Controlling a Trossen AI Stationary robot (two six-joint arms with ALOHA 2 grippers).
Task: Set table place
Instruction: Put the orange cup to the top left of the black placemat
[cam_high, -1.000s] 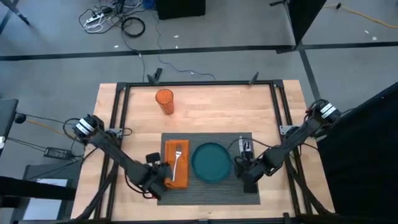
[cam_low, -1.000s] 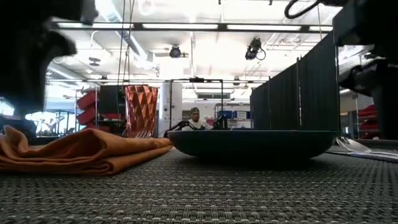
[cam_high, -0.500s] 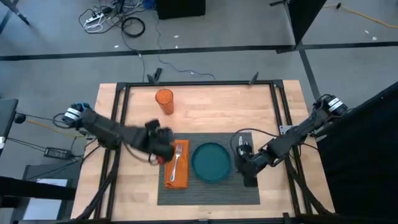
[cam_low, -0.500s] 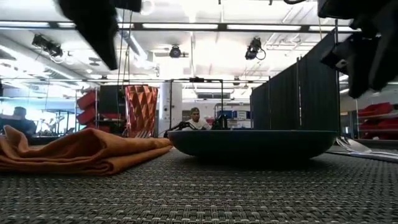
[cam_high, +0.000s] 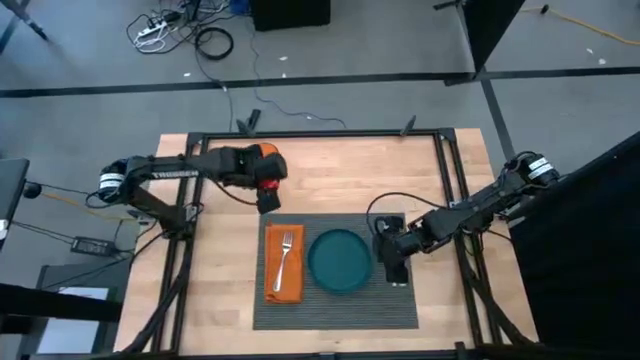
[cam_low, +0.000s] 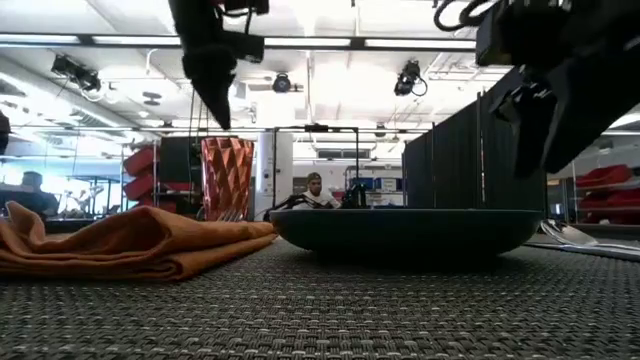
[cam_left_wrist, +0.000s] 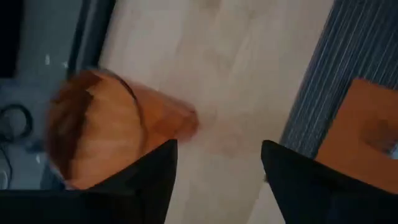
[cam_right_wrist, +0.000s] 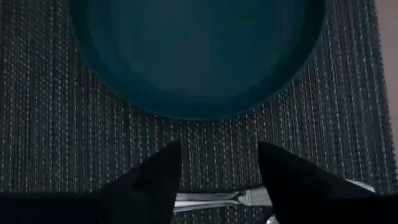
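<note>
My left gripper (cam_high: 264, 196) hangs with fingers spread beside the orange cup (cam_high: 264, 158) on the bare tabletop (cam_high: 340, 175); a fast approach could tip it. The placemat (cam_high: 335, 305) sits centred, carrying napkin (cam_high: 284, 285), fork (cam_high: 285, 256) and teal plate (cam_high: 340, 260). My right gripper (cam_high: 391, 268), released, hovers over cutlery (cam_right_wrist: 236, 199) there; dropping could nudge it askew.

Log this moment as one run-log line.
left gripper: open, by orange faceted plastic cup | right gripper: open, above silver utensil on dark grey ribbed placemat beside teal round plate
</note>
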